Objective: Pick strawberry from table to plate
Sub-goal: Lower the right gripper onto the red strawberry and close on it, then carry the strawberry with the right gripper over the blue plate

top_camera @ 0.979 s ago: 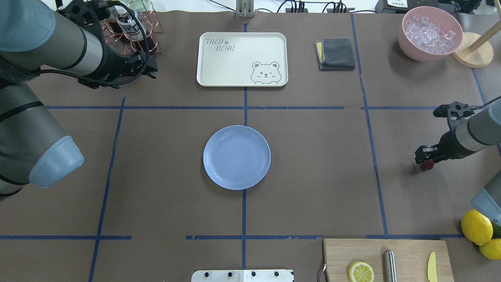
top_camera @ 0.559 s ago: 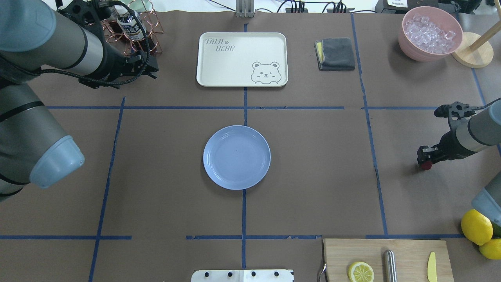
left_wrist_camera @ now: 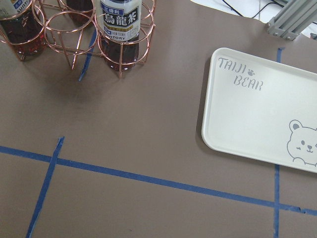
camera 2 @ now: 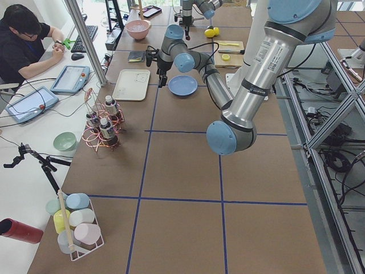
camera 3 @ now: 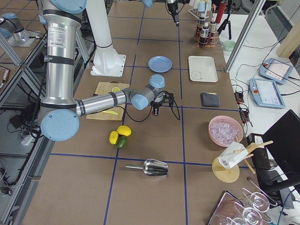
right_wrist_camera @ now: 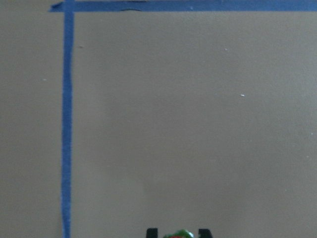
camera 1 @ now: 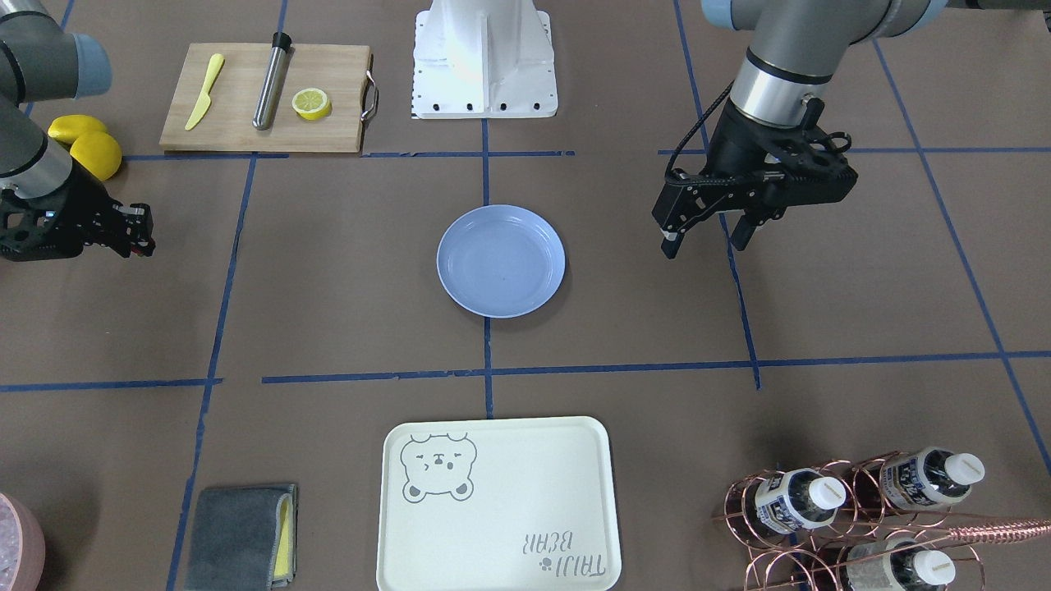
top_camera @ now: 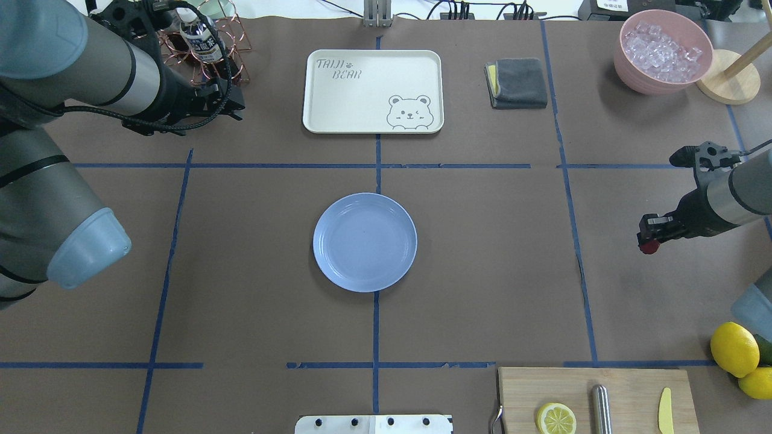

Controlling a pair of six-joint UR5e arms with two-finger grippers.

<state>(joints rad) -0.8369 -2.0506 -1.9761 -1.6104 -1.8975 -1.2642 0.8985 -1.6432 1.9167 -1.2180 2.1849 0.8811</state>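
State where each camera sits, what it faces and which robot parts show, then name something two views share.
Front-facing: across the table, facing the robot's base; both arms show.
Overhead: behind the robot, looking down at the plate; both arms.
Exterior left: table's left end; left arm nearest.
Exterior right: table's right end; right arm nearest.
Left wrist: above the tray and bottles; left hand unseen here.
Right wrist: close over the table; right hand grips the strawberry.
Shared: tray, in left wrist and overhead.
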